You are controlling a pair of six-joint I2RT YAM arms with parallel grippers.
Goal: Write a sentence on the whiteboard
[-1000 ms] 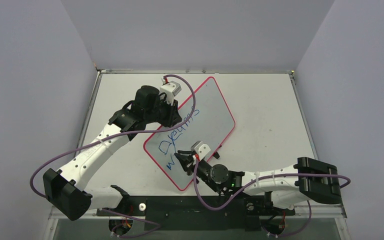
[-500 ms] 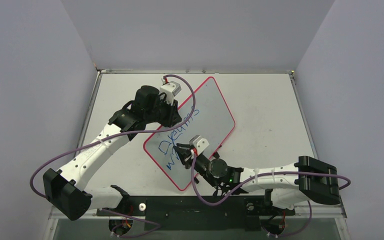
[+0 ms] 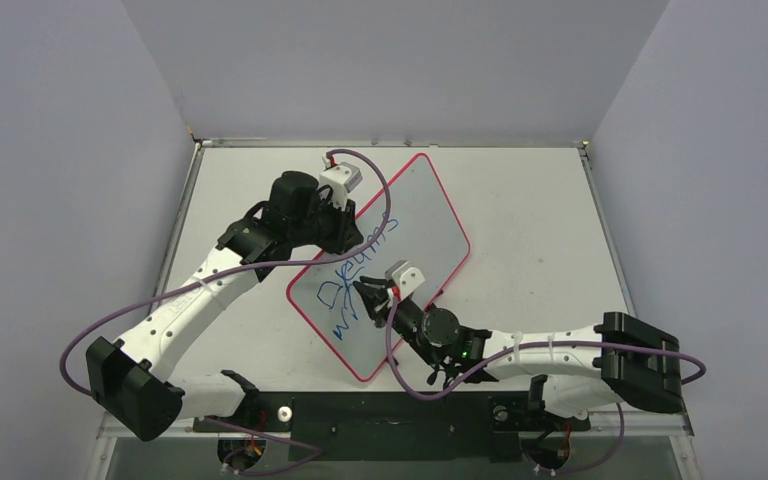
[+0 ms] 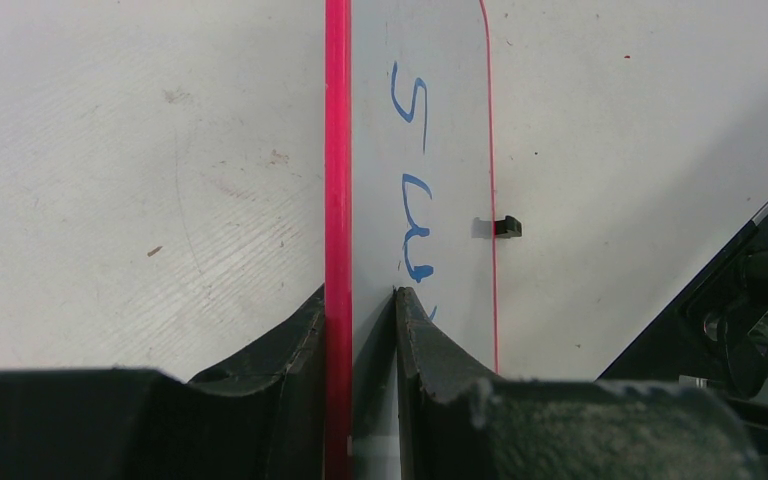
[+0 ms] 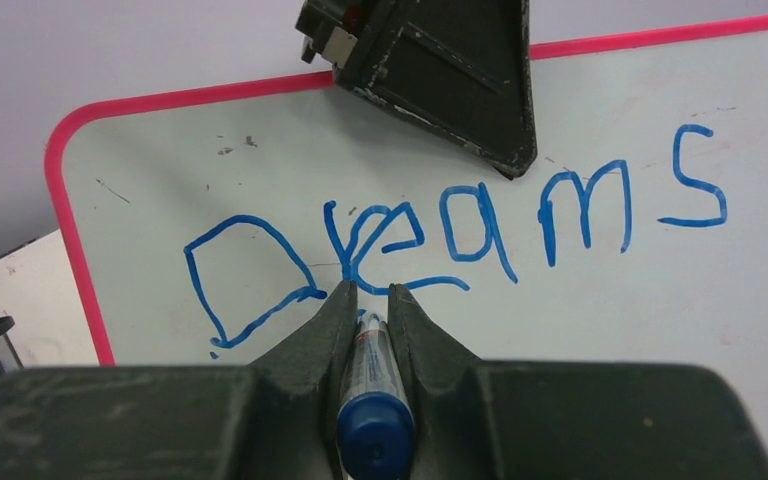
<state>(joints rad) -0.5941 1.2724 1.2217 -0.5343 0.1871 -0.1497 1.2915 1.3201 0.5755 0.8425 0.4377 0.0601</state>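
Note:
The whiteboard (image 3: 415, 225) lies tilted on the table, white with a red-pink rim. My left gripper (image 3: 348, 237) is shut on its left edge; in the left wrist view (image 4: 360, 295) the jaws pinch the red rim (image 4: 337, 150). My right gripper (image 3: 367, 293) is shut on a blue marker (image 5: 370, 385) with its tip on the board just under the first line. The sentence (image 3: 355, 270) is blue scrawl; in the right wrist view the word "Dreams" (image 5: 440, 240) reads clearly. A second line (image 3: 344, 322) has a few strokes, partly hidden by my right gripper.
A small black clip (image 4: 506, 227) sits on the board's lower right edge. Purple cables loop from both arms. Grey walls stand close on three sides of the white table (image 3: 530, 200). The dark front rail (image 3: 380, 410) holds both arm bases.
My right gripper has moved up and a little right across the board with the marker, adding strokes to the second line. The left arm has not moved.

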